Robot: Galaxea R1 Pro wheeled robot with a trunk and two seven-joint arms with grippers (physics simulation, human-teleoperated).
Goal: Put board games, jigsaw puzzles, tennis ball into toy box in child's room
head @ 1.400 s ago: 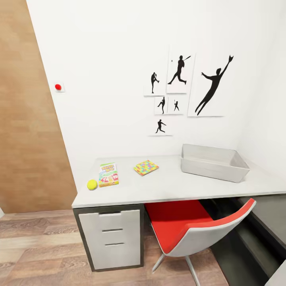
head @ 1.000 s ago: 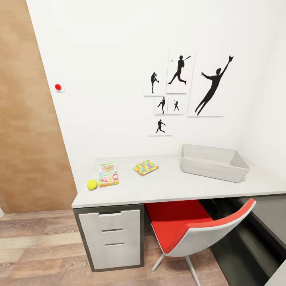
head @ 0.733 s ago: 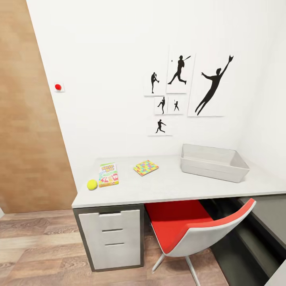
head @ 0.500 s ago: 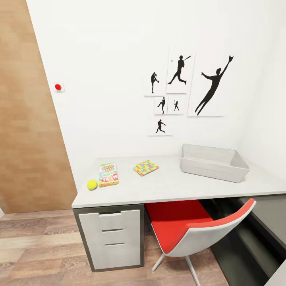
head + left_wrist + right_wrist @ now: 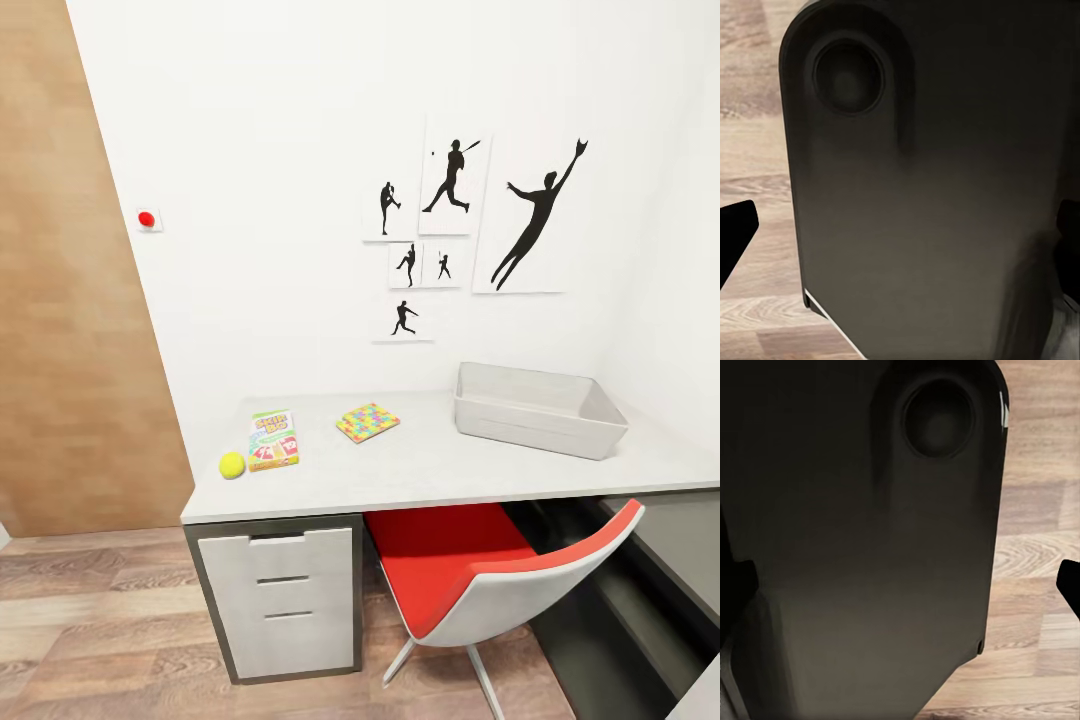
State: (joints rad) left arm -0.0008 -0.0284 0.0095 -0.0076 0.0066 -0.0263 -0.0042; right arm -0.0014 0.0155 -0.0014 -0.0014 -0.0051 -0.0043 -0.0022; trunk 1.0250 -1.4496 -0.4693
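You're facing the tabletop (image 5: pixel 450 470) with nothing picked up yet; the toy box (image 5: pixel 538 408) sits at about 2 o'clock on it, looking empty from here; the jigsaw puzzles (image 5: pixel 368 421) lie near the centre as one multicoloured square, and I can't tell whether that's two stacked; the "SKIP BO" board game (image 5: pixel 273 439) is out at 9 o'clock, the tennis ball (image 5: pixel 232 464) just beside it; I'd call this the approach step, so next you need to close in past the red chair (image 5: pixel 480 575) and bring an arm up; each wrist camera faces a dark body panel over wood floor, with black tips at the edges, so either end effector's opening I cannot tell.
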